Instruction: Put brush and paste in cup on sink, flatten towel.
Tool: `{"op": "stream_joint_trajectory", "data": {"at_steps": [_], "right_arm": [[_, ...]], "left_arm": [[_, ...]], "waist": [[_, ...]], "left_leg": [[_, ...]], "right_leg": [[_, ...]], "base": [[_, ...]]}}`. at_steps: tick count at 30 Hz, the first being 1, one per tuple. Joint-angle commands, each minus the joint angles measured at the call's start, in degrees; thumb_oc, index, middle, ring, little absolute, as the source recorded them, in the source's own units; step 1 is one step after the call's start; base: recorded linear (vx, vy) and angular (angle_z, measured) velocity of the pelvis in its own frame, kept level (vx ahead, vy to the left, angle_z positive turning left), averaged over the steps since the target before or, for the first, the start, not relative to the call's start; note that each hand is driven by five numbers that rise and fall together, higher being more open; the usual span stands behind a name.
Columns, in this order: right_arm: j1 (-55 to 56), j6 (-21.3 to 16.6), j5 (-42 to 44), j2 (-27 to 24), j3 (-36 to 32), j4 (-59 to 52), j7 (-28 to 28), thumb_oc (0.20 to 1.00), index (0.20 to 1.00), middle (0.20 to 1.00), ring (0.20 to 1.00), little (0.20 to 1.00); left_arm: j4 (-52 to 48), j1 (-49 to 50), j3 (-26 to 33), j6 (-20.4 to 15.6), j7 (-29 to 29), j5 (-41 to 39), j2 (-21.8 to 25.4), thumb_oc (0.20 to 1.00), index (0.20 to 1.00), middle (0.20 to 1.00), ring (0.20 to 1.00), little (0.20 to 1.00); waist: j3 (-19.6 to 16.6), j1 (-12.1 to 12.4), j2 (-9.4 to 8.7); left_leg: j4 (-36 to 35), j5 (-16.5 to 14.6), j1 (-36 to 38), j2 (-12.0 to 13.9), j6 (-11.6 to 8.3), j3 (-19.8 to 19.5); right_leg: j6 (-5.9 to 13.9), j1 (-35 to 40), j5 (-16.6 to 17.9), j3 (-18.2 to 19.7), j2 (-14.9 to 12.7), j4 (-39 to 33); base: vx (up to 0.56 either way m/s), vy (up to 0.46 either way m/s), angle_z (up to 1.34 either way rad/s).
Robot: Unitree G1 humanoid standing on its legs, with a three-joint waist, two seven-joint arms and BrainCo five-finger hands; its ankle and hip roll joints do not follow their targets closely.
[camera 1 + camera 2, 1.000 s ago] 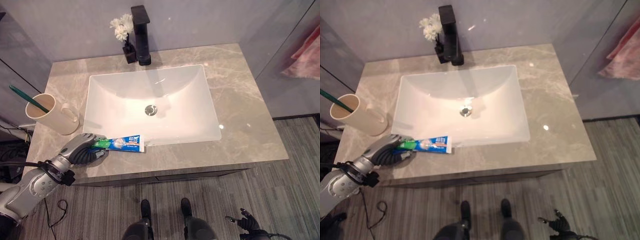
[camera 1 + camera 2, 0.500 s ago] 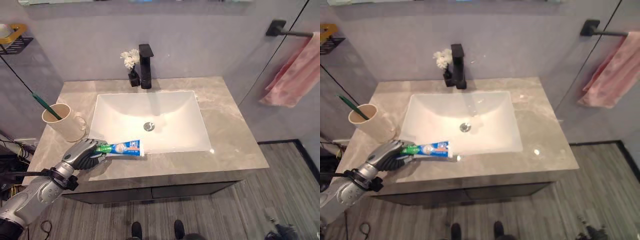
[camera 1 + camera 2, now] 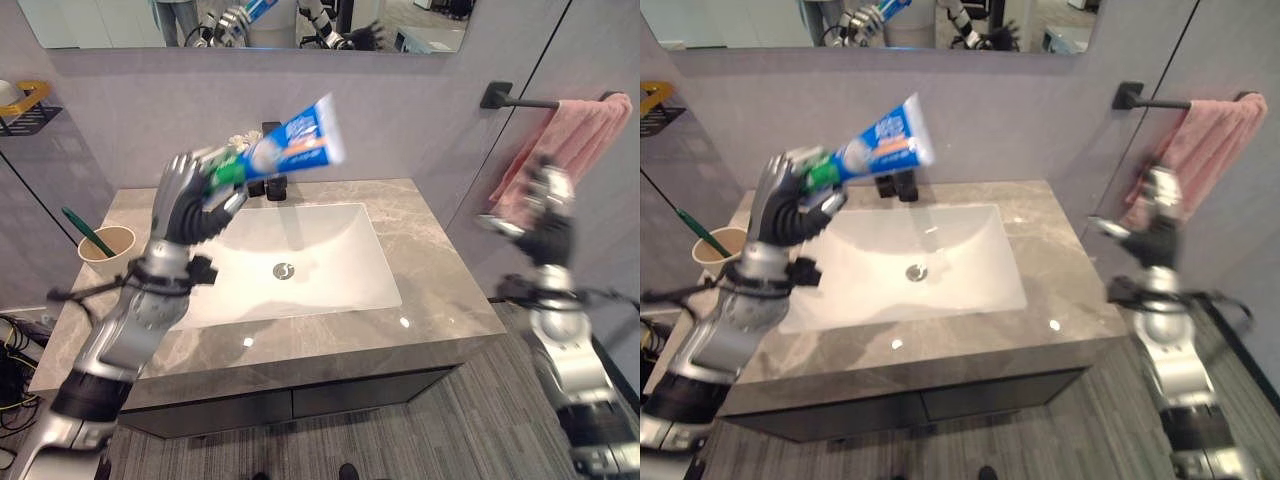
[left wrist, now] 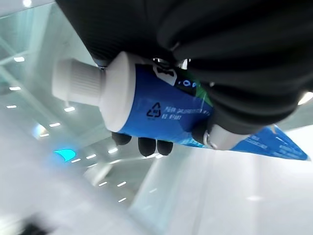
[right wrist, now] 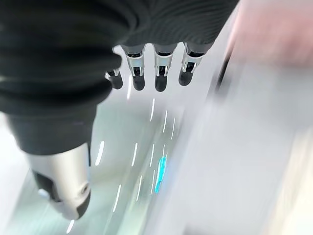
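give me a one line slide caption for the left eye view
Left hand lifts the toothpaste tube above the sink; right hand raised open near the pink towel.

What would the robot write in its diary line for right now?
left hand: holds toothpaste tube raised over sink | right hand: open by pink towel | toothbrush: in cup

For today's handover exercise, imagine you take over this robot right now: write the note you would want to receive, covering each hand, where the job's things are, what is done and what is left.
Left hand: shut on the toothpaste tube, held up in the air above the sink.
Right hand: open, empty, raised beside the pink towel.
Cup stands on the counter's left side.
Done: the green toothbrush is in the cup.
Left: put the tube into the cup; flatten the towel, which hangs bunched on its wall bar.
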Motion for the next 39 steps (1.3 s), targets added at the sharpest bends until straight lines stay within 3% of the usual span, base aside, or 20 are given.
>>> {"op": "stream_joint_trajectory", "data": {"at_steps": [1, 5, 7, 8, 10, 22, 23, 24, 33, 34, 36, 37, 39], "right_arm": [[-14.87, 0.77, 11.36, 0.7, 8.79, -0.59, 8.18, 1.0, 1.0, 1.0, 1.0, 1.0], [-26.04, 2.18, 18.11, 8.94, 19.03, 3.16, 9.3, 1.0, 1.0, 1.0, 1.0, 1.0], [-27.94, 1.94, 19.57, 10.65, 19.91, 3.73, 9.09, 1.0, 1.0, 1.0, 1.0, 1.0], [-30.21, 1.27, 21.77, 14.48, 20.33, 5.37, 8.74, 1.0, 1.0, 1.0, 1.0, 1.0], [-31.81, 0.85, 23.25, 17.48, 20.64, 6.37, 9.12, 1.0, 1.0, 1.0, 1.0, 1.0], [-32.99, -2.15, 25.36, 27.34, 18.31, 5.91, 6.62, 1.0, 1.0, 1.0, 1.0, 1.0], [-32.88, -2.04, 26.25, 27.9, 18.57, 6.01, 6.74, 0.294, 0.294, 0.294, 0.294, 0.294], [-32.68, -2.03, 27.33, 28.54, 18.85, 6.34, 6.93, 0.2, 0.2, 0.2, 0.2, 0.2], [-31.55, -3.3, 28.65, 29.99, 17.23, 5.89, 5.05, 0.2, 0.2, 0.2, 0.2, 0.2], [-31.53, -3.3, 28.63, 29.99, 17.23, 5.87, 5.03, 0.2, 0.2, 0.2, 0.2, 0.2], [-31.35, -4.17, 27.19, 30.08, 16.03, 5.5, 3.5, 0.2, 0.2, 0.2, 0.2, 0.2], [-31.33, -5.23, 24.15, 30.43, 14.06, 5.79, 0.64, 0.2, 0.2, 0.2, 0.2, 0.2], [-31.89, -5.97, 19.88, 30.01, 11.83, 6.24, -2.48, 0.2, 0.2, 0.2, 0.2, 0.2]], "left_arm": [[1.34, -7.87, -2.7, -0.97, 1.62, -4.08, 2.02, 0.2, 0.2, 0.2, 0.2, 0.2], [-0.04, -6.37, -3.54, -0.87, 0.8, -7.31, 2.9, 0.2, 0.2, 0.2, 0.2, 0.2], [-0.81, -5.71, -3.61, -1.03, 0.64, -8.0, 2.89, 0.2, 0.2, 0.2, 0.2, 0.2], [-1.76, -4.66, -3.61, -1.15, 0.54, -8.64, 2.82, 0.2, 0.2, 0.2, 0.2, 0.2], [-2.06, -3.36, -3.46, -1.2, 0.41, -9.67, 2.49, 0.2, 0.2, 0.2, 0.2, 0.2], [-1.09, 0.03, -7.59, -0.99, -1.21, -10.85, -0.41, 0.2, 0.2, 0.2, 0.2, 0.2], [-0.91, 0.04, -8.03, -0.91, -1.28, -10.91, -0.68, 0.2, 0.2, 0.2, 0.2, 0.2], [-0.71, -0.02, -8.3, -0.83, -1.22, -11.08, -0.92, 0.2, 0.2, 0.2, 0.2, 0.2], [-0.79, -0.33, -8.98, -0.07, -0.07, -11.11, -1.73, 0.2, 0.2, 0.2, 0.2, 0.2], [-0.8, -0.33, -8.99, -0.07, -0.06, -11.1, -1.73, 0.266, 0.266, 0.266, 0.266, 0.266], [-0.61, -0.02, -8.85, -0.14, 0.5, -11.24, -2.23, 0.476, 0.476, 0.476, 0.476, 0.476], [-0.11, 0.13, -8.83, 0.09, 1.33, -11.83, -3.23, 1.0, 1.0, 1.0, 1.0, 1.0], [-0.13, 0.25, -8.99, 0.04, 1.52, -11.75, -3.47, 1.0, 1.0, 1.0, 1.0, 1.0]], "waist": [[-1.76, 3.02, -0.82], [-1.33, 5.03, -1.02], [-1.18, 5.5, -1.11], [-0.8, 6.3, -1.2], [-0.38, 6.95, -1.47], [0.89, 10.29, -3.04], [0.91, 10.47, -3.19], [1.02, 10.7, -3.3], [1.44, 11.34, -3.74], [1.42, 11.31, -3.74], [1.46, 11.46, -3.7], [1.46, 11.75, -3.67], [1.67, 12.23, -3.54]], "left_leg": [[0.55, -5.11, 3.92, 0.96, -0.02, 0.25], [0.55, -4.75, 3.72, 0.61, 0.03, -0.44], [0.55, -4.67, 3.55, 0.48, 0.04, -0.68], [0.55, -4.54, 3.23, 0.26, 0.09, -1.27], [0.55, -4.36, 2.76, -0.08, 0.16, -1.97], [0.55, -3.54, 0.16, -1.19, 0.52, -5.97], [0.55, -3.51, 0.09, -1.24, 0.54, -6.16], [0.55, -3.48, 0.01, -1.34, 0.57, -6.36], [0.55, -3.27, -0.82, -1.59, 0.67, -7.56], [0.55, -3.26, -0.84, -1.6, 0.66, -7.6], [0.55, -3.11, -1.13, -1.67, 0.58, -8.07], [0.55, -2.87, -1.73, -1.9, 0.51, -9.07], [0.55, -2.51, -2.61, -2.22, 0.48, -10.36]], "right_leg": [[4.98, -0.87, -0.58, -1.28, -3.46, 2.79], [4.81, -0.34, -0.44, -2.12, -3.9, 2.59], [4.79, -0.25, -0.43, -2.46, -4.03, 2.5], [4.77, -0.04, -0.46, -3.2, -4.34, 2.42], [4.74, 0.06, -0.52, -3.83, -4.63, 2.4], [4.82, 0.6, -1.06, -8.38, -5.83, 3.11], [4.8, 0.61, -1.11, -8.49, -5.86, 3.16], [4.8, 0.57, -1.17, -8.65, -5.88, 3.26], [4.86, 0.46, -1.42, -9.73, -6.24, 3.92], [4.86, 0.45, -1.44, -9.77, -6.25, 3.93], [4.85, 0.55, -1.48, -10.3, -6.36, 3.92], [4.86, 0.68, -1.5, -11.36, -6.54, 4.07], [4.85, 0.71, -1.62, -12.59, -6.64, 4.24]], "base": [[0.0, 0.0, 0.0], [0.01, 0.015, -0.05], [0.01, 0.022, 0.14], [0.01, 0.037, 0.24], [0.01, 0.029, 0.21], [0.01, 0.016, 0.24], [0.02, 0.017, 0.14], [0.01, 0.011, 0.1], [0.0, 0.007, 0.08], [0.01, 0.013, 0.03], [0.01, 0.014, 0.07], [0.0, 0.008, 0.22], [0.0, 0.013, 0.31]]}}
